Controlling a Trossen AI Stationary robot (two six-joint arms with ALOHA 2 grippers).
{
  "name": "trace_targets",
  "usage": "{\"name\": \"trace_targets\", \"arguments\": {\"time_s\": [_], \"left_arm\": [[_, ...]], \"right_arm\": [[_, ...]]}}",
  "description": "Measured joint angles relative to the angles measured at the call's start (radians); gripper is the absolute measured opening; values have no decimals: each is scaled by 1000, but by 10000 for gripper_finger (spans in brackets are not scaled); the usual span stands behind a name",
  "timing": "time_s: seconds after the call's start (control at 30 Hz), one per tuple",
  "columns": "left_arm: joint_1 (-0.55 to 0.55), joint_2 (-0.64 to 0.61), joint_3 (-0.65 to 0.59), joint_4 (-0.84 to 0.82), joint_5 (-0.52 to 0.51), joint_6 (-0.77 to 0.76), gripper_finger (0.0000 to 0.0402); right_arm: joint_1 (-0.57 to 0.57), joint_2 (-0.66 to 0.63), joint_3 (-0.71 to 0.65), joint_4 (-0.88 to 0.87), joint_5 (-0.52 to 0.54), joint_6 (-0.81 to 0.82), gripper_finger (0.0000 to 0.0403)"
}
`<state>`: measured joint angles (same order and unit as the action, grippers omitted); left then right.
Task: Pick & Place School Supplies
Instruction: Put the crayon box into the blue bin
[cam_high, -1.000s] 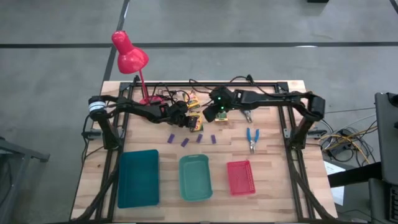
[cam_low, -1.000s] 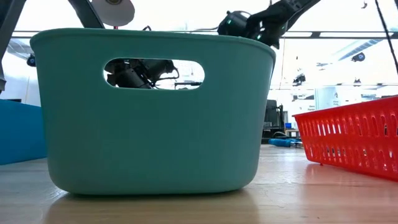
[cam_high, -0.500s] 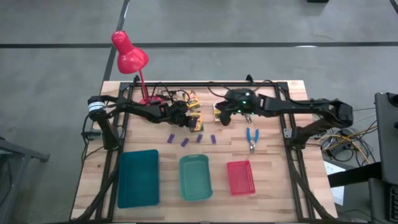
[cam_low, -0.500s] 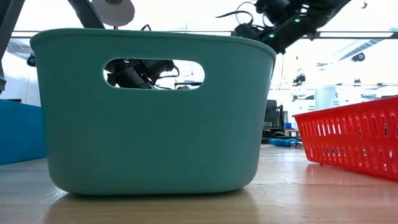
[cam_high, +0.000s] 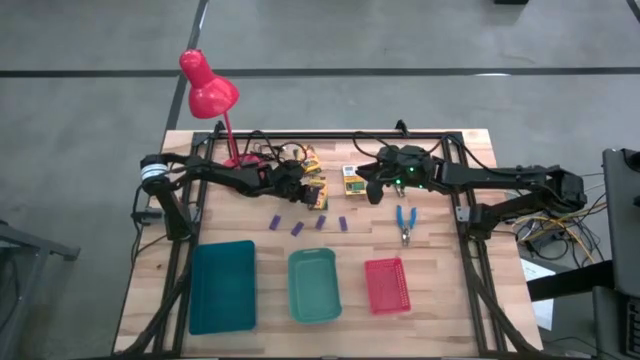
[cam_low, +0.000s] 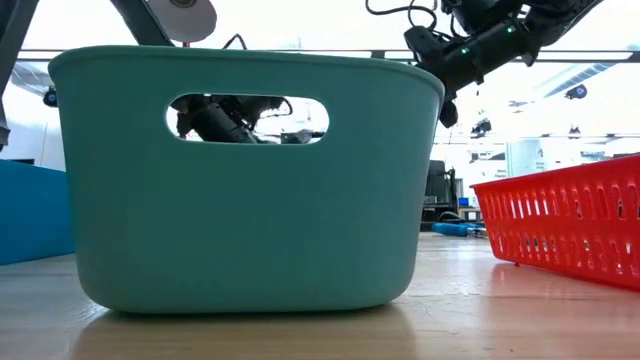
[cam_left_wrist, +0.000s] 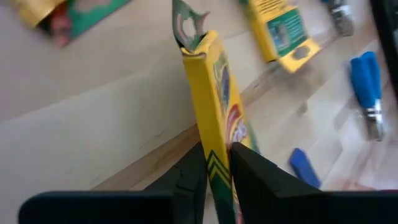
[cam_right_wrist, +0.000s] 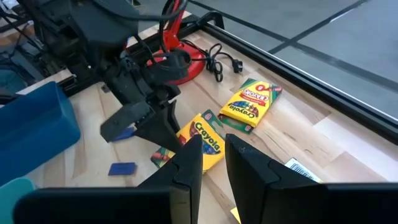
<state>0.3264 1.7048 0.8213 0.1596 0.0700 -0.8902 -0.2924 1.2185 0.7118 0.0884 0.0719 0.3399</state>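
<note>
Trays empty, nothing sorted yet. Left gripper jaws clamp a crayon box edge-on between them. Right gripper jaws nearly closed, empty; another crayon box lies just beside them.

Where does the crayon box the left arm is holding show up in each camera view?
High view: crayon box left of table centre, below the red desk lamp.
Low view: not in it, hidden behind the green tray.
Left wrist view: centre, between the fingers.
Right wrist view: centre, near the lamp base.
Shared landmark: the lamp.
</note>
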Motion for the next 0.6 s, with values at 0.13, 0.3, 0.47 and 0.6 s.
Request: {"name": "trace_targets", "arguments": {"time_s": [0.13, 0.3, 0.47, 0.6], "left_arm": [[0, -46, 27, 1, -25, 72, 72], [1, -127, 56, 3, -57, 134, 59], [1, -214, 80, -1, -66, 176, 32], [1, -276, 83, -3, -88, 216, 10]], "right_arm": [[0, 8, 1, -2, 0, -3, 68], [0, 9, 0, -2, 1, -3, 68], [0, 9, -1, -2, 1, -4, 68], [0, 9, -1, -2, 2, -3, 68]]}}
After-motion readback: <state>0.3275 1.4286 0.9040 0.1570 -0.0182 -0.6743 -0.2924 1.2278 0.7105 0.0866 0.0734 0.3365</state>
